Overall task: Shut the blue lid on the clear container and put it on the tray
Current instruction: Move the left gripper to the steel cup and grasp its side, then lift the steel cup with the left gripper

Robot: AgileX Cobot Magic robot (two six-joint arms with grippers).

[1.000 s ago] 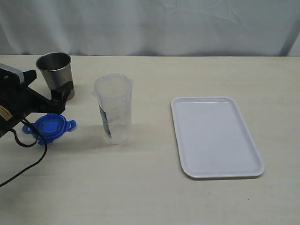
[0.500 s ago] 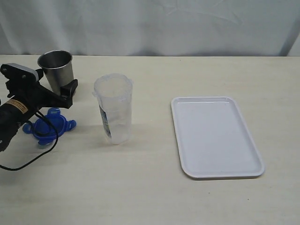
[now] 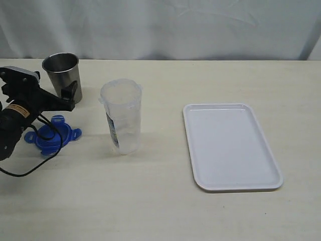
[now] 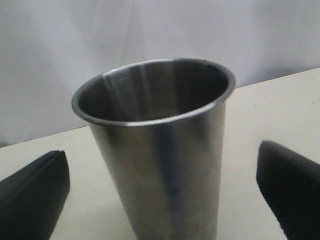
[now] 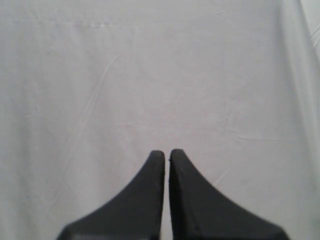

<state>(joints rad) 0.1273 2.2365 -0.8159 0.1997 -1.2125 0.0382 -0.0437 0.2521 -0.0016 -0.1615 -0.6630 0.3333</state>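
While nothing is held, step in hand reads as the reach for the steel cup; closing and placing are both not yet done.

Landmark: the clear container [image 3: 121, 118], upright on the tabletop [image 3: 165, 211], mouth uncovered.
- Blue lid: flat on the tabletop, near the container, on the side away from the tray [image 3: 228, 145].
- Tray: on the container's other side, well apart from it, nothing on it.
- Steel cup [image 3: 61, 75]: beyond the lid, farther from the container.

Left claw [image 4: 162, 195]: jaws wide apart, empty, to either side of the steel cup in the wrist view. It is aimed at the cup, not the lid.
Right claw [image 5: 166, 160]: jaws pressed together, empty, facing only white cloth.

Next move, my judgement: close the left claw on the cup. The lid lies low and flat, so later take it by its edge or a flap. Then carry it over the container's mouth.
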